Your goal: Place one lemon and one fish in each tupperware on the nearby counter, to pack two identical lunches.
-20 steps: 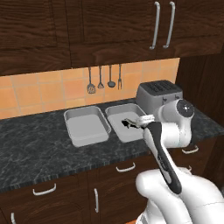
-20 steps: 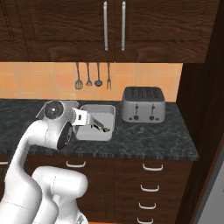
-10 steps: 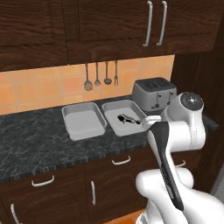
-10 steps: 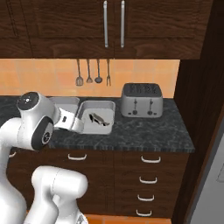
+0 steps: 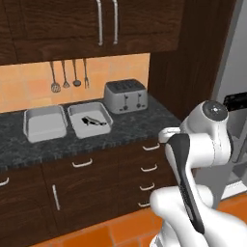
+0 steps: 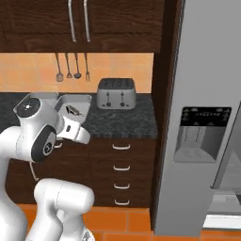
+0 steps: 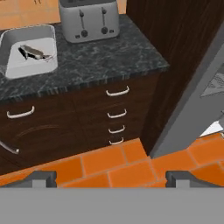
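One fish (image 5: 93, 120) lies in the right-hand tupperware (image 5: 89, 119) on the black marbled counter (image 5: 130, 126), just left of the steel toaster (image 5: 126, 95) that stands toward the counter's right end. The left-hand tupperware (image 5: 45, 123) beside it looks bare inside. No lemon can be made out in either tray (the fish itself is small and dark at this range, so a fruit tucked against a wall could be missed). The gripper (image 7: 111, 178) hangs off the counter's front edge over the orange tiled floor (image 7: 113, 164), its two dark fingertips (image 7: 41, 178) spread wide with nothing between them. To the right of the counter's end stands a tall grey refrigerator (image 6: 207, 113). Judged from how things lie, roughly a quarter of the packing is done: a second fish and both lemons remain to be fetched, and the empty hand seems between deliveries.
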{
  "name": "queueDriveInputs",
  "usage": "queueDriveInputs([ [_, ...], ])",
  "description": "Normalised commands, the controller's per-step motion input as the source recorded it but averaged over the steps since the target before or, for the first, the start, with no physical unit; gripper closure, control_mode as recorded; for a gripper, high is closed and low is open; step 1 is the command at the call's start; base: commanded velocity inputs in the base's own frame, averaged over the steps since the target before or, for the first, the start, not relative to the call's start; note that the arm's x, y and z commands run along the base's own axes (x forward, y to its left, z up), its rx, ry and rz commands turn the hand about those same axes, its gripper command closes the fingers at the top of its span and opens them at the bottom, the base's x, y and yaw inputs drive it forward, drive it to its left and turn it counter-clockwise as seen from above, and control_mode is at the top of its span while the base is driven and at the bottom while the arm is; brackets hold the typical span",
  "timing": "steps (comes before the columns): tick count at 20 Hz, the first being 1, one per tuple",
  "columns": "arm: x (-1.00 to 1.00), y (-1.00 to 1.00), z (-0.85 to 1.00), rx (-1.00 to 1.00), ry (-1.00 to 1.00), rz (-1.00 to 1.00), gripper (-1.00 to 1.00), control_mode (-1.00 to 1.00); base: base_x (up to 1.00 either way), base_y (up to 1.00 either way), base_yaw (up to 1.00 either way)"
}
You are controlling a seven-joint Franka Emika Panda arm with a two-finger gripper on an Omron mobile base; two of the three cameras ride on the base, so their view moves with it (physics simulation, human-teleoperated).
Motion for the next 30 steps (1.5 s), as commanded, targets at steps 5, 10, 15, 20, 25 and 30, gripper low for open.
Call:
queueDriveInputs([
  [5,0.00,0.00,0.00,0.00,0.00,0.00,-1.00,1.00,0.01,-1.00,0.00],
  [10,0.00,0.00,0.00,0.00,0.00,0.00,-1.00,1.00,0.04,-1.00,0.06],
  [15,0.00,0.00,0.00,0.00,0.00,0.00,-1.00,1.00,0.06,-1.00,0.09],
  [20,0.00,0.00,0.00,0.00,0.00,0.00,-1.00,1.00,0.10,-1.00,0.13],
  [25,0.00,0.00,0.00,0.00,0.00,0.00,-1.00,1.00,0.31,-0.76,0.13],
  [30,0.00,0.00,0.00,0.00,0.00,0.00,-1.00,1.00,0.54,-0.13,0.05],
])
